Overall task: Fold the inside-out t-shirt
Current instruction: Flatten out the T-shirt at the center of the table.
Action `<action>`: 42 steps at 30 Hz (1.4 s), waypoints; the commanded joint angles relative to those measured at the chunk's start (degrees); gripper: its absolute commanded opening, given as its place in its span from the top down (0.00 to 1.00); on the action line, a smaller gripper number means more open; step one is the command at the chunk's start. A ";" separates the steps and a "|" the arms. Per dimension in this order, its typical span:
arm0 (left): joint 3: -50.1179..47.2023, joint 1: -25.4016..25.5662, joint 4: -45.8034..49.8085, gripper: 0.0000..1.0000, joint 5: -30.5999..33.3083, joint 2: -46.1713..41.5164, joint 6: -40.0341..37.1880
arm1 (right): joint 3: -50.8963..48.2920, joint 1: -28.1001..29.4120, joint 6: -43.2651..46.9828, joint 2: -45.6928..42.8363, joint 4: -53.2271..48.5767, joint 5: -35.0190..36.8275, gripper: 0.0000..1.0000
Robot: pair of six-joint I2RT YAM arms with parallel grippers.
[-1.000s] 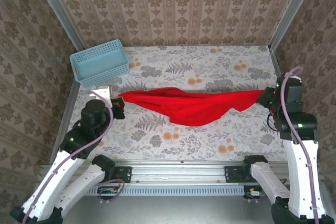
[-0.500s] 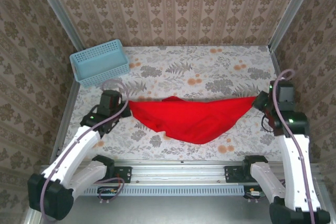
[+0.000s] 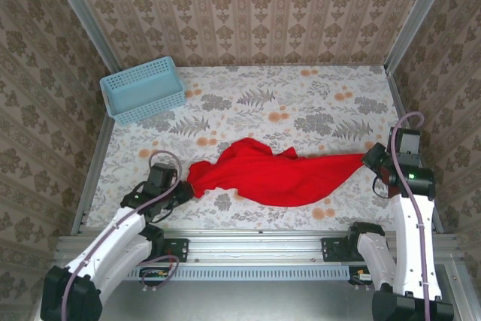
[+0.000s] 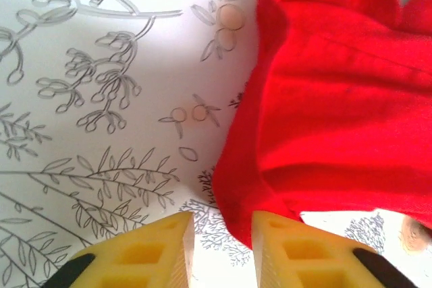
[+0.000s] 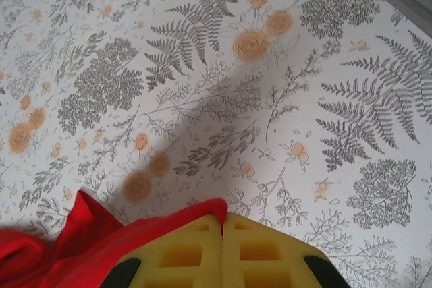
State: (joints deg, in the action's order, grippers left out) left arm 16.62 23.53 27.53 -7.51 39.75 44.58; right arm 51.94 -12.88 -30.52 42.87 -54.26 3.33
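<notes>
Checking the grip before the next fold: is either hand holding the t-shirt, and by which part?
The right hand pinches the t-shirt by its stretched-out right end. The left hand is open, with the cloth's edge beside one finger, not gripped.

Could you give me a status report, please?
Left hand open at edge of t-shirt. Right hand shut on its other end. Cloth crumpled, not yet folded. Basket in far corner, out of the way.
</notes>
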 commanded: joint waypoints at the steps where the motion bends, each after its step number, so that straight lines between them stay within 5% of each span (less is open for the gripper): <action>1: 1.88 -0.23 0.69 0.57 1.35 -0.06 0.81 | 0.33 -0.37 -1.57 -0.88 -1.22 -0.24 1.00; 8: 9.19 -0.80 -1.82 0.50 3.23 12.17 -1.89 | -0.40 -0.38 -1.82 -0.48 -0.37 -1.16 1.00; 19: 13.53 -1.00 0.26 0.58 6.18 24.52 -4.32 | 0.65 -0.54 -1.47 -0.86 -0.36 0.26 1.00; 24: 13.52 -3.05 -4.70 0.87 2.17 28.51 -5.05 | 1.44 -0.79 -1.22 -0.75 -0.39 0.50 1.00; 26: 13.80 -4.64 -6.29 1.00 0.69 27.88 -5.72 | 2.04 -1.11 -0.76 -0.71 -0.37 1.09 1.00; 31: 24.45 -16.22 -9.63 1.00 -10.10 25.00 -7.39 | 9.05 -5.29 -0.15 4.57 1.41 -4.30 1.00; 37: 42.57 -20.01 -13.65 1.00 -11.53 18.18 -7.52 | 28.31 -13.05 -5.05 9.63 1.91 -12.48 1.00; 42: 35.10 -19.76 -18.96 1.00 -11.30 5.77 -7.58 | 33.19 -14.06 -4.50 7.26 -0.45 -10.37 1.00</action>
State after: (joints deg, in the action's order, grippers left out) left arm 56.60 4.08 10.09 -17.98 49.41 38.48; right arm 84.75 -26.35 -33.69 52.42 -53.17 -6.72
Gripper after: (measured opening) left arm 0.055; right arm 0.064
